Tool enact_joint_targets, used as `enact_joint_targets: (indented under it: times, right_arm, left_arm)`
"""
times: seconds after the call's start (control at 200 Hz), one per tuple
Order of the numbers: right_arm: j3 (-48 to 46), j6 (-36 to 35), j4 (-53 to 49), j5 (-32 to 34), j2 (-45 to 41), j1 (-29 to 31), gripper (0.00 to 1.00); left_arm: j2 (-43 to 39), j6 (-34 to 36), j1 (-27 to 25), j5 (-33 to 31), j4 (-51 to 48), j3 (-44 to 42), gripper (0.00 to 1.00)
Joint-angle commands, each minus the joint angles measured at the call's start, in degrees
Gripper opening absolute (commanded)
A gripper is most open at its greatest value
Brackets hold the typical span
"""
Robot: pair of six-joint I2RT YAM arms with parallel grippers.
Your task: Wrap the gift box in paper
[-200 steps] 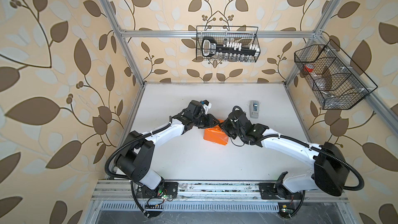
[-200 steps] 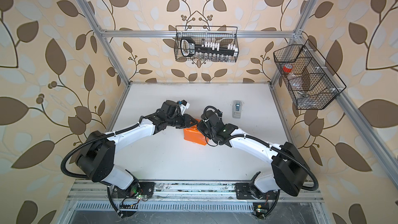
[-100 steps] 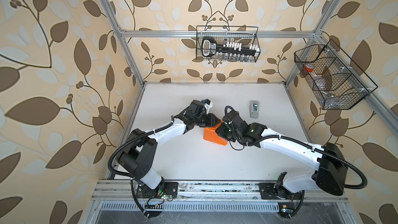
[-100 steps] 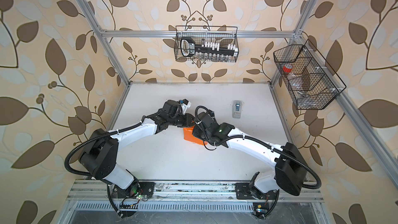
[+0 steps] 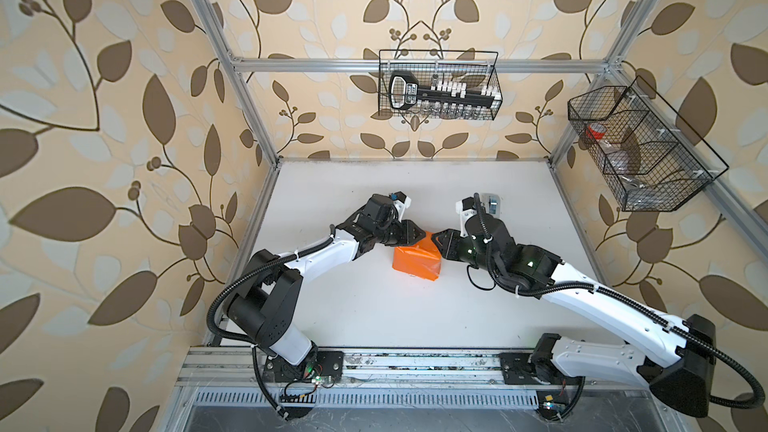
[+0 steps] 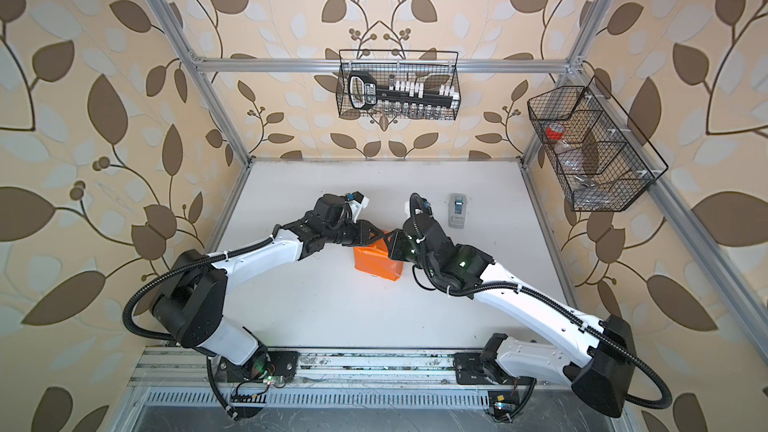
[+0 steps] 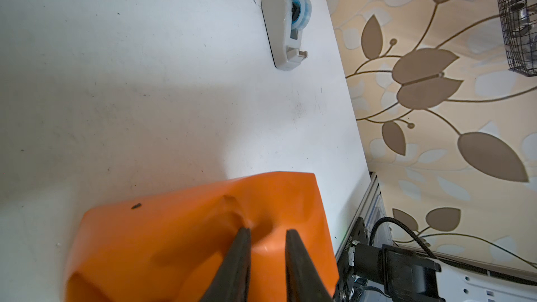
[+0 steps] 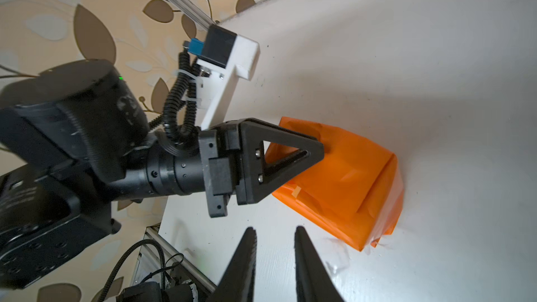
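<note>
Close to the front rail is the white table (image 5: 374, 309). A bit farther back, in the middle, sits the orange parcel. The paper (image 5: 415, 261) covers the gift box all over, so no black shows. Its long side looks to run across the table, tipped a little, with a loose paper edge at the near right end.

Both arms meet at its far top edge. The left gripper (image 7: 267, 230) is the closer one. Its fingers are a small way apart and their tips push a dent into the paper. I see no fold caught between them.

The right gripper (image 8: 274, 229) is just beside the parcel, fingers a little apart, holding nothing. The parcel lies ahead of it, toward the left arm, so I think a short reach would do.

Farther back stands the tape dispenser (image 6: 457, 211). On the right wall a wire basket (image 5: 600, 92) holds a red round thing (image 5: 597, 131). On the back wall another basket (image 5: 436, 52) holds a black tool (image 5: 409, 91) with white bits
</note>
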Motion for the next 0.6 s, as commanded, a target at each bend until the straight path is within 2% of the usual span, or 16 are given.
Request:
enact_joint_targets:
  times: [0.0, 0.045, 0.115, 0.16, 0.19, 0.335, 0.52, 0.595]
  right_arm:
    - [-4.27, -7.02, 3.03, -8.38, -1.10, -3.53, 0.25]
    - [-5.60, -6.64, 5.30, -13.40, -0.92, -5.34, 0.26]
    - [-5.07, -7.90, 5.42, -14.70, -0.43, -4.68, 0.28]
    - [-4.82, -9.76, 5.72, -15.85, -0.04, -3.97, 0.39]
    - [-5.11, -10.59, 6.19, -17.01, 0.28, -3.86, 0.42]
    - [-8.70, -13.02, 12.77, -23.83, 1.08, -5.76, 0.45]
    - [-16.10, -6.52, 31.14, -35.34, 3.21, -9.55, 0.45]
    - [-18.66, -2.77, 39.59, -37.69, 4.54, -9.87, 0.46]
  left_arm:
    - [4.14, 0.59, -1.85, -2.42, -16.12, -4.76, 0.25]
    - [4.14, 0.56, -1.81, -2.42, -16.20, -4.74, 0.25]
    - [3.79, 0.53, -1.84, -2.55, -16.26, -4.71, 0.25]
    - [3.50, 0.41, -1.84, -2.60, -16.09, -4.88, 0.25]
    - [3.39, 0.40, -1.84, -2.60, -16.15, -4.90, 0.25]
    - [2.90, 0.33, -1.79, -2.51, -16.28, -5.05, 0.25]
    - [1.68, 0.00, -1.79, -2.69, -16.16, -5.65, 0.25]
    - [1.38, -0.30, -1.82, -2.51, -15.91, -5.85, 0.25]
